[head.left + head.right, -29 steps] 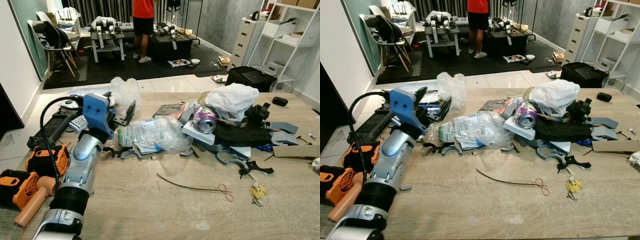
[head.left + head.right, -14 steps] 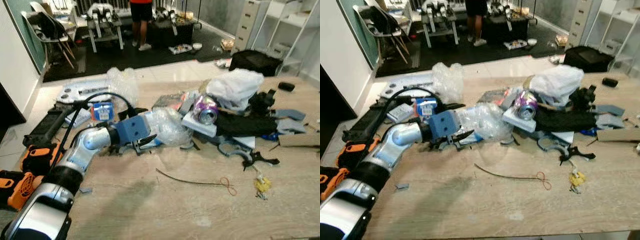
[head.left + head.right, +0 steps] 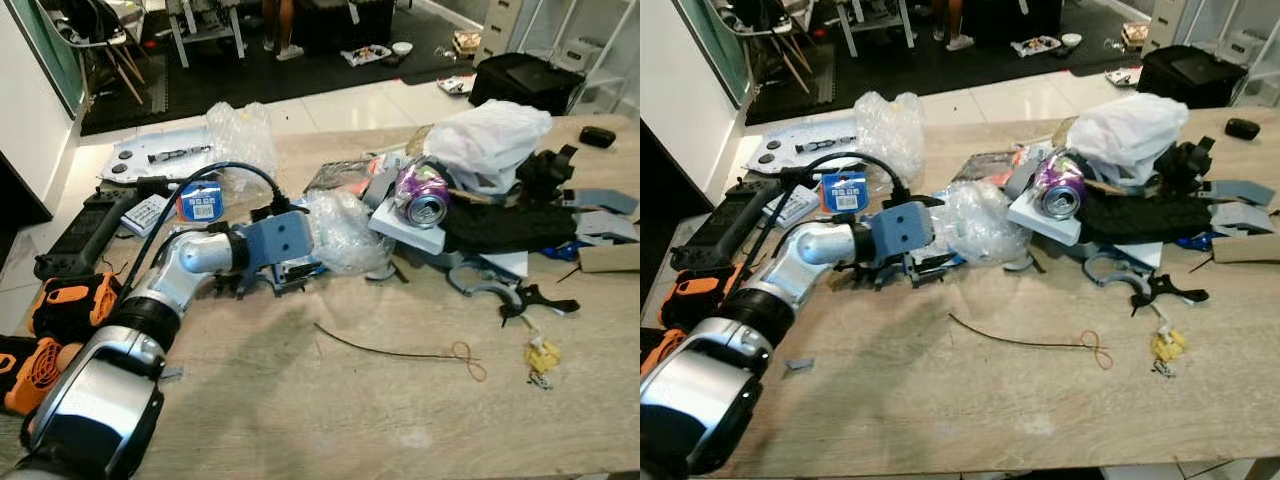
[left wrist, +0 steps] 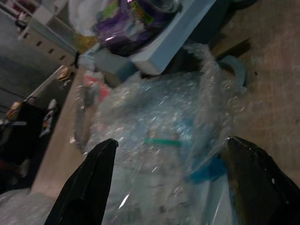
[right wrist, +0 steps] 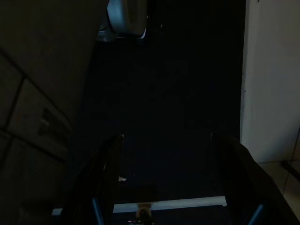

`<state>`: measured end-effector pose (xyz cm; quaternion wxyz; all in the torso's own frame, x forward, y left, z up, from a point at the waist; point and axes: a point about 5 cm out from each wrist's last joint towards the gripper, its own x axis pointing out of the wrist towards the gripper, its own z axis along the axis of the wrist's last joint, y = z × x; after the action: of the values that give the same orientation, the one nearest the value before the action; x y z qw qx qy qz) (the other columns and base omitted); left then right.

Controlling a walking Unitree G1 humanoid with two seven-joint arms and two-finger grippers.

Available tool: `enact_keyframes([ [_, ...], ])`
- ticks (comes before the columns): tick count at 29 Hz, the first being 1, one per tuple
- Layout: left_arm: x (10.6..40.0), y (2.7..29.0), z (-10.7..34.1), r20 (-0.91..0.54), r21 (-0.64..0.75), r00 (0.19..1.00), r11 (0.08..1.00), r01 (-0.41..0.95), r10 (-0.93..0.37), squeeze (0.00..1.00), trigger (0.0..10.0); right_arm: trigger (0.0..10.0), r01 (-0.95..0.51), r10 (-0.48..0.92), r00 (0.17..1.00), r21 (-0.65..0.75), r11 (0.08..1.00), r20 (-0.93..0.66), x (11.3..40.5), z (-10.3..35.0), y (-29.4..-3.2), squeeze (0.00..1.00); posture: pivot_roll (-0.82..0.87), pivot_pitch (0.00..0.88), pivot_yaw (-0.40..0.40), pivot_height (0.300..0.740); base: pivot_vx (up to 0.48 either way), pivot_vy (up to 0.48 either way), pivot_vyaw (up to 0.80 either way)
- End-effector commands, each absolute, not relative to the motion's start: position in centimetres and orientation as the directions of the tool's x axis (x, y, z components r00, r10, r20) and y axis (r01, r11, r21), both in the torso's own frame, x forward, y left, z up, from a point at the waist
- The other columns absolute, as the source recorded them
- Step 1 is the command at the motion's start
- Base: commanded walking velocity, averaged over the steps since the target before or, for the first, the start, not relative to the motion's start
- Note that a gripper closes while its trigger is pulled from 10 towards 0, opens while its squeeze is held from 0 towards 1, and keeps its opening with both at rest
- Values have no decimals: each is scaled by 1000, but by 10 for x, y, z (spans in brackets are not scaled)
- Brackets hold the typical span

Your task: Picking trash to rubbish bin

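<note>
Left wrist view: left end effector (image 4: pixel 168 183) spread wide around bubble wrap (image 4: pixel 159 140); no writing legible.

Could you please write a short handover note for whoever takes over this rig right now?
Left claw: open, fingers on either side of the clear plastic bag on the table, not closed on it.
Right claw: open, hanging idle in the dark.
Other trash on the table: purple can, white plastic bag, bubble wrap, thin wire.
Done: nothing picked up.
Left: close on the clear bag, carry it to a bin, then the rest.
</note>
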<state>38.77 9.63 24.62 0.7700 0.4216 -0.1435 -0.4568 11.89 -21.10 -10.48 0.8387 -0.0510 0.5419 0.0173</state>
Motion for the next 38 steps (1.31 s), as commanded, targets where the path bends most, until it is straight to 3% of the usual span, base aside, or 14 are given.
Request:
enact_keyframes([
  [1, 388, 93, 242, -194, 790, 538, 194, 581, -821, 0, 10000, 10000, -79, -2, 374, -35, 996, -928, 105, -110, -202, 0, -169, 342, 133, 740, 0, 0, 0],
  [20, 399, 69, 238, -205, 838, 657, 217, 501, -726, 0, 10000, 10000, -46, -23, 359, -42, 998, -933, 92, -112, -208, 0, -209, 353, 140, 740, 0, 0, 0],
  [22, 401, 70, 234, -228, 839, 674, 209, 502, -703, 0, 0, 10000, -43, -25, 363, -43, 998, -931, 93, -112, -209, 0, -211, 347, 141, 740, 0, 0, 0],
  [34, 404, 75, 233, -243, 849, 711, 210, 485, -659, 0, 0, 10000, -39, -32, 383, -51, 998, -923, 105, -109, -209, 0, -205, 301, 140, 740, 0, 0, 0],
  [38, 405, 76, 244, -196, 841, 711, 257, 476, -675, 0, 0, 10000, -41, -31, 397, -52, 998, -917, 113, -107, -207, 0, -199, 276, 139, 740, 0, 0, 0],
])
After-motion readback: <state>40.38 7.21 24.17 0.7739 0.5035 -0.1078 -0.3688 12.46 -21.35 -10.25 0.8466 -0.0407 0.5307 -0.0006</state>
